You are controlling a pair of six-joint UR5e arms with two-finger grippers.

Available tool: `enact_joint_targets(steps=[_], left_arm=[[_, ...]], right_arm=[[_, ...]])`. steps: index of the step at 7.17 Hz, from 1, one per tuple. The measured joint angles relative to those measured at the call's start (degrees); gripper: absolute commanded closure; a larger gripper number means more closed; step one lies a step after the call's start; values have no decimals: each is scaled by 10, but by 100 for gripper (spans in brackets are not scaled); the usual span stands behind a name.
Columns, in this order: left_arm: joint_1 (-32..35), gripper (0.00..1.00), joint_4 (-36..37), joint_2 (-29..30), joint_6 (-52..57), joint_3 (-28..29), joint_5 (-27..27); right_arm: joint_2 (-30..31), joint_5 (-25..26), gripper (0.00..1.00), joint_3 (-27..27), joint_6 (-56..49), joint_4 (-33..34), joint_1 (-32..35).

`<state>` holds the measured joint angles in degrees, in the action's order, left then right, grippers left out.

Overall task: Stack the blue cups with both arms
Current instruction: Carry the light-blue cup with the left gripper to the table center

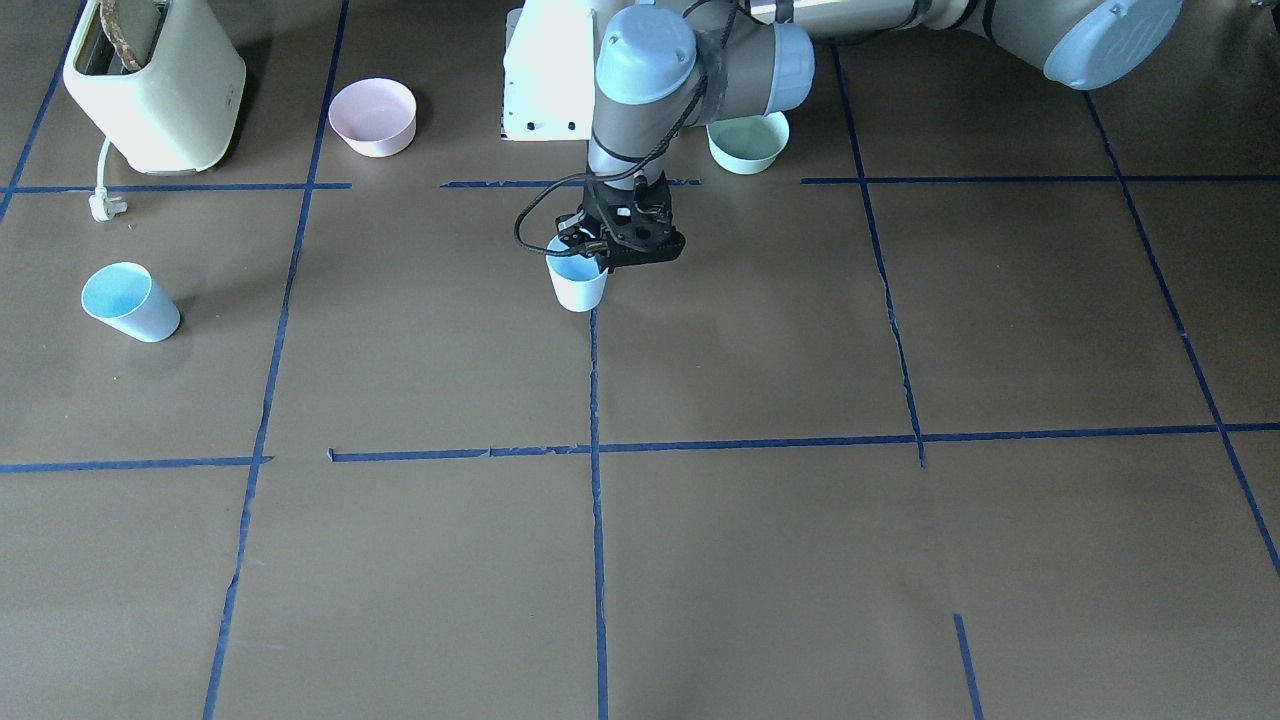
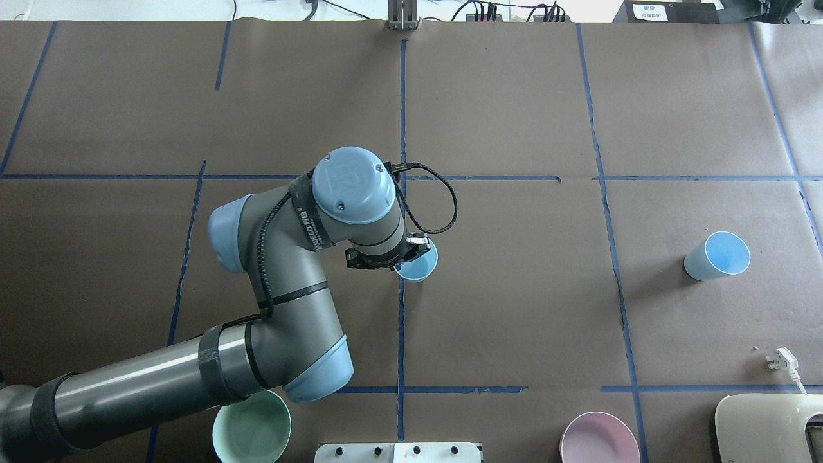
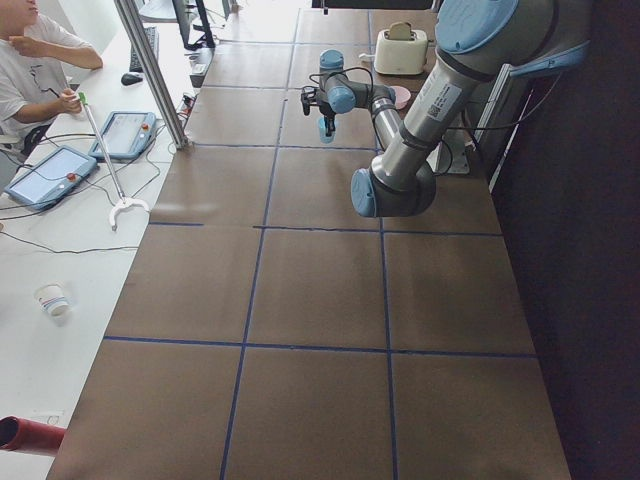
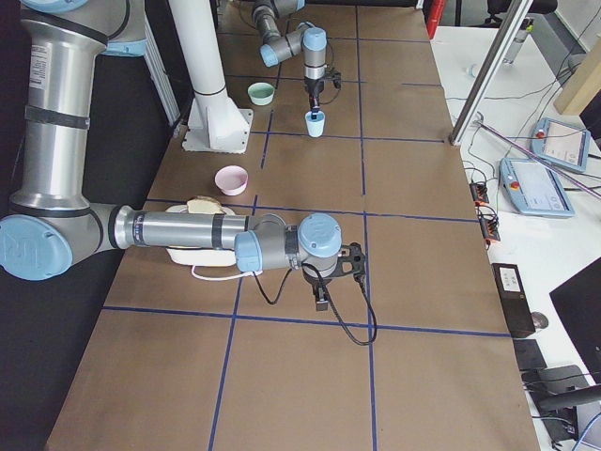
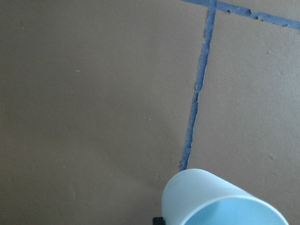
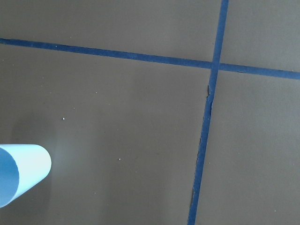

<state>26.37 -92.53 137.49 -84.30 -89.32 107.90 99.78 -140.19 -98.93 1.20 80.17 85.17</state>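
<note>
Overhead exterior shows the left claw (image 2: 393,256) closed on the rim of one cup (image 2: 419,265) at the middle of the surface (image 2: 514,308). That cup is upright, mouth up, long axis vertical. The other cup (image 2: 717,256) also stands upright, well apart toward the robot's right. Pink bowl (image 2: 599,438), toaster (image 2: 768,427) and plug (image 2: 781,360) lie nearer the base. Green bowl (image 2: 251,427) sits partly under the left arm (image 2: 161,386). Right claw (image 4: 322,299): open.
</note>
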Motion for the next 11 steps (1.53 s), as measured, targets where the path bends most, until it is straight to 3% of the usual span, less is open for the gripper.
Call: enact_joint_targets(steps=[6, 7, 8, 9, 11], left_arm=[[7, 100, -3, 1, 22, 22, -12], [8, 93, -3, -1, 25, 21, -12], [9, 56, -3, -4, 29, 20, -12], [9, 1, -4, -5, 31, 19, -11], [12, 0, -4, -15, 31, -3, -12]], right_arm=[[1, -8, 0, 0, 8, -1, -4], [0, -8, 0, 0, 8, -1, -5], [0, -8, 0, 0, 8, -1, -7], [0, -8, 0, 0, 8, -1, -10], [0, -9, 0, 0, 8, -2, -24]])
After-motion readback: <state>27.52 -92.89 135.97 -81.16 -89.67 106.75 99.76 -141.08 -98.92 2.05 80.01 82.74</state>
